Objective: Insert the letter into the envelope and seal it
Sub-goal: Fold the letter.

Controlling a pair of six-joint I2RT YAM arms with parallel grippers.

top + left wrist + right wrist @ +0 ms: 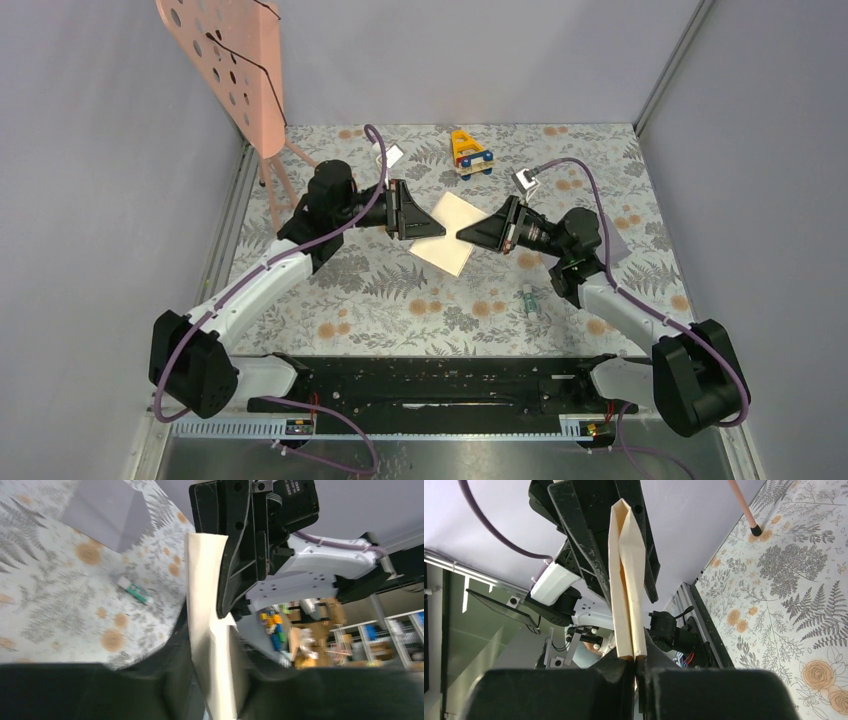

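right pincer pinching and left pincer [434, 230] closing on the folded letter [450, 222] above the desk [400, 300], envelope [102, 510] lying flat nearby

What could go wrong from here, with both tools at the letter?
1. The right tool clamps one edge of the letter, held off the table, as the left tool closes on the opposite edge. Mismatched arm motion could tear it or pull it free.
2. Its folded layers gape in the right wrist view and may snag entering the envelope.
3. The envelope lies flat with no tool free to steady it, so it may slide.
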